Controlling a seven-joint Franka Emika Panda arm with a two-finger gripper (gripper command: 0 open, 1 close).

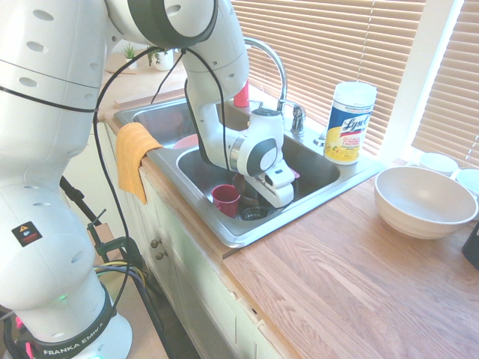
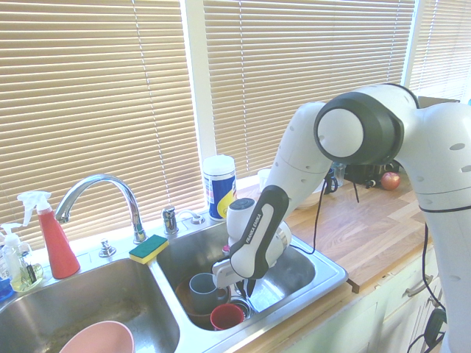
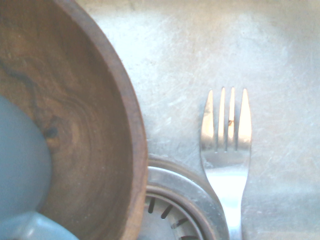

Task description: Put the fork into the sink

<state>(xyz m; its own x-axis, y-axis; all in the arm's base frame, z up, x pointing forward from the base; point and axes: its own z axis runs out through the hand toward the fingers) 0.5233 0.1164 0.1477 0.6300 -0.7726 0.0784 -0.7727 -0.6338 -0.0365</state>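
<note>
Fork (image 3: 226,150): slim polished silver, four tapering tines, over scuffed steel floor of sink (image 1: 224,228), at 3 o'clock of ribbed drain (image 3: 172,210). Wooden bowl (image 3: 95,145), grainy and round, holds grey-blue cup (image 2: 202,288). Gripper (image 2: 249,285) hangs low in basin; fingers look pinched near-closed, possibly on fork handle.

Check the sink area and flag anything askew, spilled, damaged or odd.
Nothing spilled or broken. Mildly odd: an orange cloth hangs over the sink rim's front edge, and a grey cup sits inside the wooden bowl. The fork is down beside the drain.
</note>
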